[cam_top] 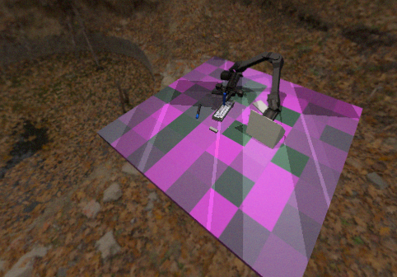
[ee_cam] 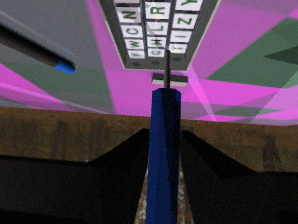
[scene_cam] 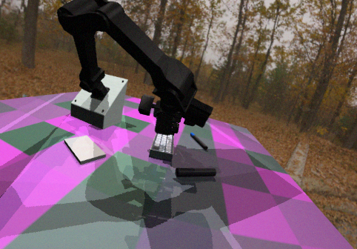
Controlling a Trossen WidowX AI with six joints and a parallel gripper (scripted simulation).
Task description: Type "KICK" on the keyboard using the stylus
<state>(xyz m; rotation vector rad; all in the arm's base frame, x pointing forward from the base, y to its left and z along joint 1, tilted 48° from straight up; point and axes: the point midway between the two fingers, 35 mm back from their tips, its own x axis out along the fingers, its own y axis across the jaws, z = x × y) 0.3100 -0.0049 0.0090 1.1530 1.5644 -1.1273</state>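
Observation:
My gripper (cam_top: 225, 92) (scene_cam: 166, 130) (ee_cam: 164, 136) is shut on the blue stylus (cam_top: 224, 99) (ee_cam: 164, 112), whose thin grey tip points away from the fingers. The white-keyed keyboard (cam_top: 222, 111) (scene_cam: 161, 155) (ee_cam: 156, 39) lies under the gripper. In the wrist view the tip overlaps the keyboard's far part, between the middle and right-hand key columns. Letters such as W, C, N, H, L, R, I, Z and Y show there, and the nearer keys are out of view. I cannot tell whether the tip touches a key. The gripper hides the stylus in the exterior view.
A black pen with a blue end (cam_top: 198, 111) (scene_cam: 198, 141) (ee_cam: 37, 53) lies beside the keyboard. A small grey block (cam_top: 213, 129) (ee_cam: 180, 81) lies beyond its far end. A black cylinder (scene_cam: 195, 172), a pale flat slab (cam_top: 260, 106) (scene_cam: 84, 149) and a pale wedge-shaped box (cam_top: 263, 131) (scene_cam: 115, 93) stand around.

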